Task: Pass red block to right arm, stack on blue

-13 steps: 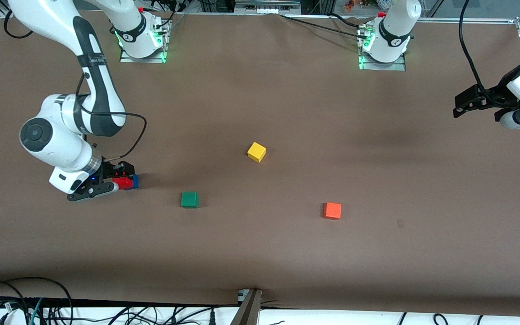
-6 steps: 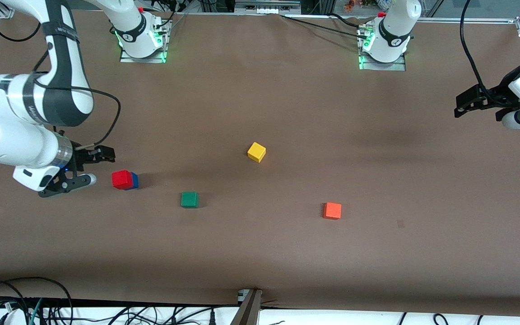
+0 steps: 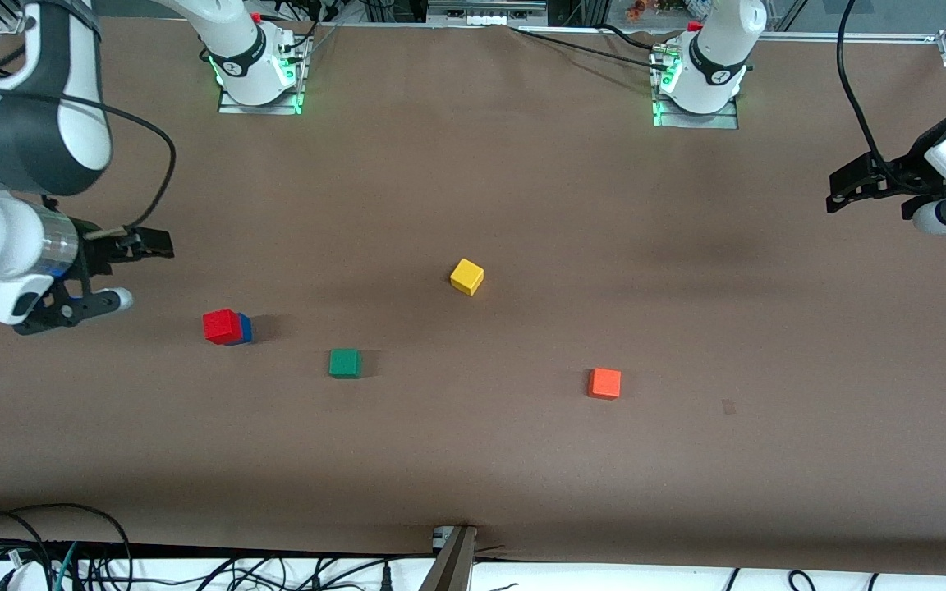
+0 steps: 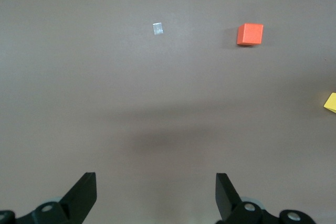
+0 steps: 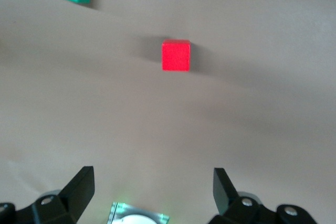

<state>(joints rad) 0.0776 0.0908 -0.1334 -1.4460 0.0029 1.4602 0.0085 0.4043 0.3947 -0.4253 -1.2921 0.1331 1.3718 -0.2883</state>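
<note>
The small solid red cube (image 3: 221, 326) was seen stacked on the small solid blue cube (image 3: 245, 328), the right gripper (image 3: 116, 273) and the waiting left gripper (image 3: 847, 190) both held spread-fingered and empty above the tabletop (image 3: 473, 460).

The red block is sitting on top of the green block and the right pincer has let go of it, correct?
Not quite. The red block sits on the blue block, as the front view shows; the green block stands alone. The right pincer is indeed open, clear of it.
</note>
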